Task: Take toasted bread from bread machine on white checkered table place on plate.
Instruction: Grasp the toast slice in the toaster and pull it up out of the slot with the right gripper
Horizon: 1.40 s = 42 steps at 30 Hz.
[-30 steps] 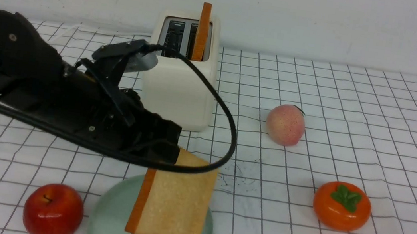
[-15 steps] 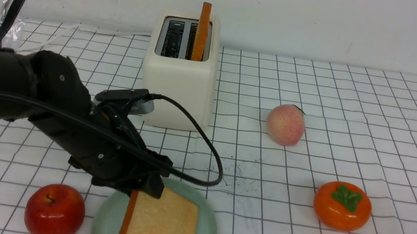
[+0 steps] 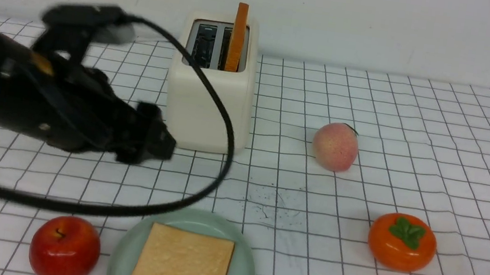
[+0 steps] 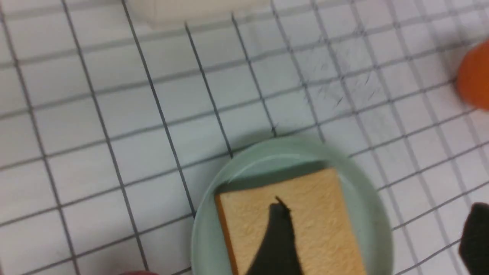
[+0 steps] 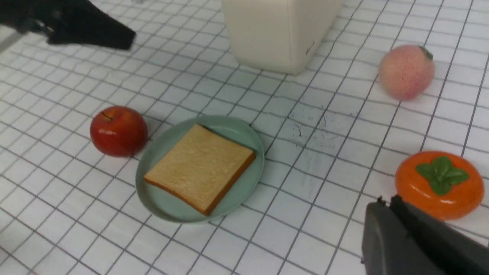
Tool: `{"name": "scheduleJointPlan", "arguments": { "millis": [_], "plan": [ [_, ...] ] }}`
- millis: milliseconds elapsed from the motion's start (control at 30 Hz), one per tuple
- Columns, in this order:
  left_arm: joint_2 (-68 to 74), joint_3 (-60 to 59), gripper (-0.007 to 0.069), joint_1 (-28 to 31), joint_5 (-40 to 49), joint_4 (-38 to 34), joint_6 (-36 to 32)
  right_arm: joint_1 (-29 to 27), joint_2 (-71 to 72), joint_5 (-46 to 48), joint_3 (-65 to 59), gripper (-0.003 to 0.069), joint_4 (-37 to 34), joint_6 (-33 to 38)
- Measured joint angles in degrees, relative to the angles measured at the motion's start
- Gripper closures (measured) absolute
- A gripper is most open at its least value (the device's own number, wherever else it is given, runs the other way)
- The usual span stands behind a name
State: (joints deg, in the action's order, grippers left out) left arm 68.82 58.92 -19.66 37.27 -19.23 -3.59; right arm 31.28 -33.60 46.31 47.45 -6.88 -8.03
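One thin golden-tan square slice of toast (image 3: pixel 181 264) lies flat on the round pale mint-green plate (image 3: pixel 244 270) at the near edge of the white checkered cloth surface (image 3: pixel 439 134); a second slice (image 3: pixel 238 37) stands upright in the boxy cream-white toaster (image 3: pixel 206 108) by the far edge; our left fingers (image 4: pixel 279 236) spread wide, empty, clear of the toast; our right fingers (image 5: pixel 405 236) are nearly shut.

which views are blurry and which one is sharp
Front view: the left gripper is smeared, while the bread machine is crisp. Left wrist view: soft all over, the white checkered table's grid lines streaked, the orange fruit at the edge a blob. Right wrist view: sharpest, with the toasted bread and plate clearly edged.
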Motion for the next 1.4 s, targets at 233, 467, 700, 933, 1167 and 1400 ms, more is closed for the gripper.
{"name": "scheduleJointPlan", "arguments": {
  "millis": [233, 467, 700, 933, 1167, 1400],
  "plan": [
    [-13.8, -0.1, 0.0610, 0.0, 2.0, 7.6, 4.7, 0.1, -14.6, 4.0, 7.9, 0.0643, 0.0, 0.1],
    [-32.7, -9.5, 0.0638, 0.0, -1.4, 9.1, 4.9, 0.1, -30.8, 3.1, 18.1, 0.0643, -4.4, 4.4],
    [-48.1, -21.9, 0.0638, 0.0, -11.7, 9.1, 4.8, 4.3, -45.1, 2.6, 29.0, 0.0643, -10.4, 9.3],
    [-52.7, -28.4, 0.0638, 0.0, -18.2, 9.1, 4.8, 6.9, -60.1, 2.6, 46.5, 0.0624, -3.2, 7.0],
    [-52.7, -29.1, 0.0638, 0.0, -21.7, 9.0, 4.9, 4.8, -72.4, 0.5, 64.9, 0.0516, 2.7, -0.4],
    [-52.7, -29.2, 0.0638, 0.0, -22.3, 8.2, 4.9, 1.0, -85.6, -8.6, 76.5, 0.0247, 3.7, -3.5]
  ]
}}
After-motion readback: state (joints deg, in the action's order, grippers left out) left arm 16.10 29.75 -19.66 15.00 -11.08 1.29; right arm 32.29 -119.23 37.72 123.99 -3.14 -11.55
